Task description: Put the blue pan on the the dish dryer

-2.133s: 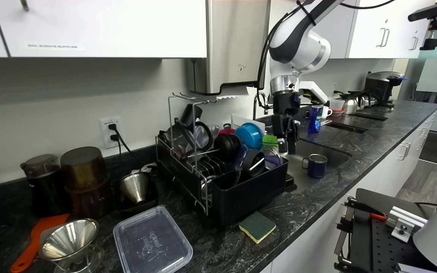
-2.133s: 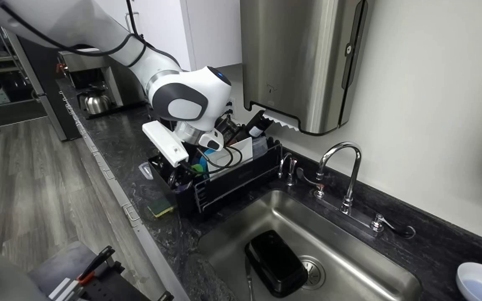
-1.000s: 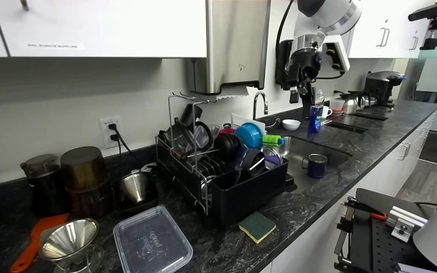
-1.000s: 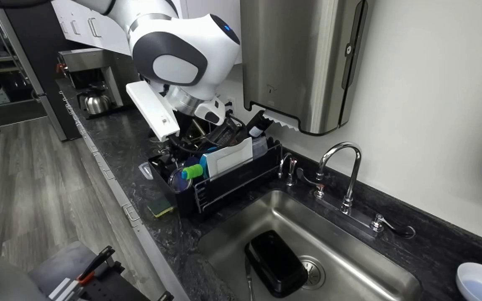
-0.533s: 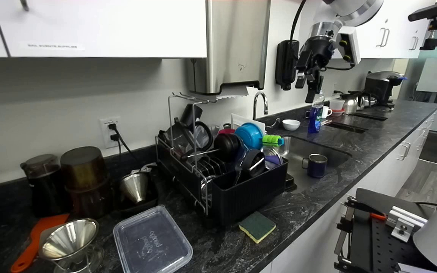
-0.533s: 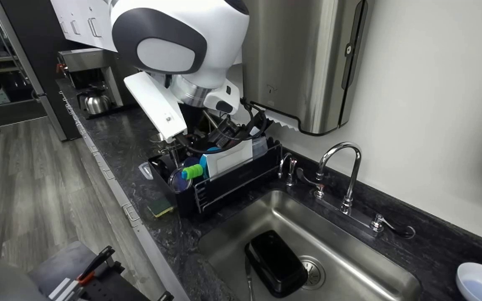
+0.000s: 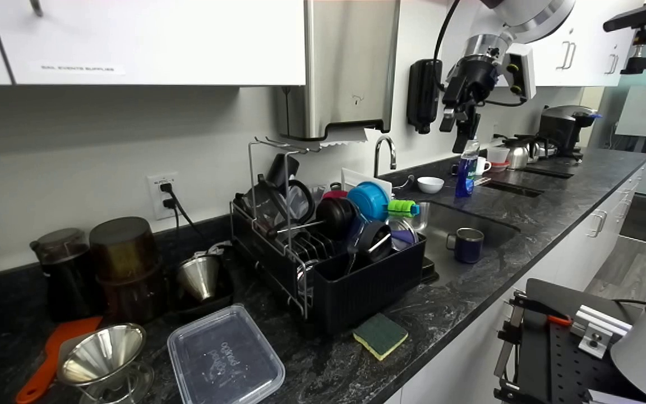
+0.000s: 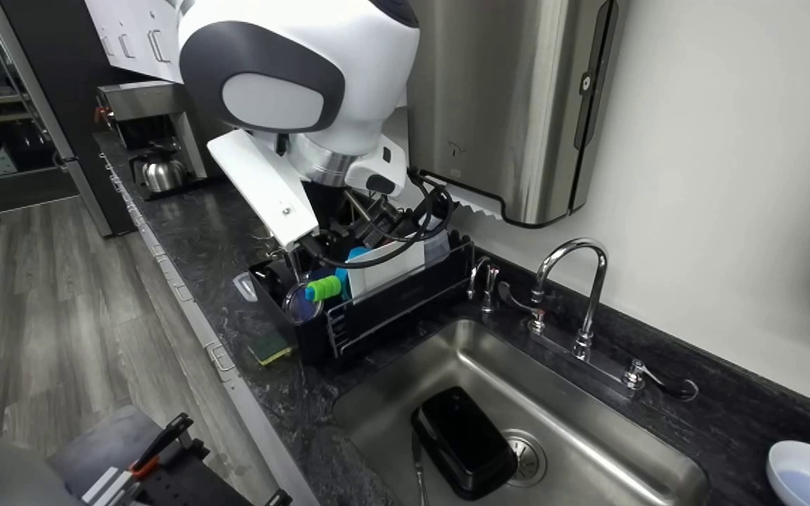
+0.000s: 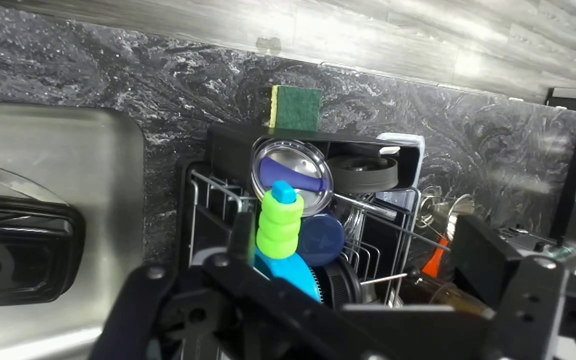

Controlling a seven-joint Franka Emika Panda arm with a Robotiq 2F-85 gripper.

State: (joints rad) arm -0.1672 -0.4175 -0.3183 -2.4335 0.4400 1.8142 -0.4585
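Dark countertop (image 7: 441, 307); blue pan (image 7: 368, 201) in dish dryer (image 7: 369, 289), seemingly below gripper (image 7: 453, 137), jaws wide apart.

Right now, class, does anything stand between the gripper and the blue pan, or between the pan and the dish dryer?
A green brush does, between the gripper and the pan. In an exterior view, the open gripper hangs higher than the blue pan, apart from it. The pan already rests in the dish dryer.
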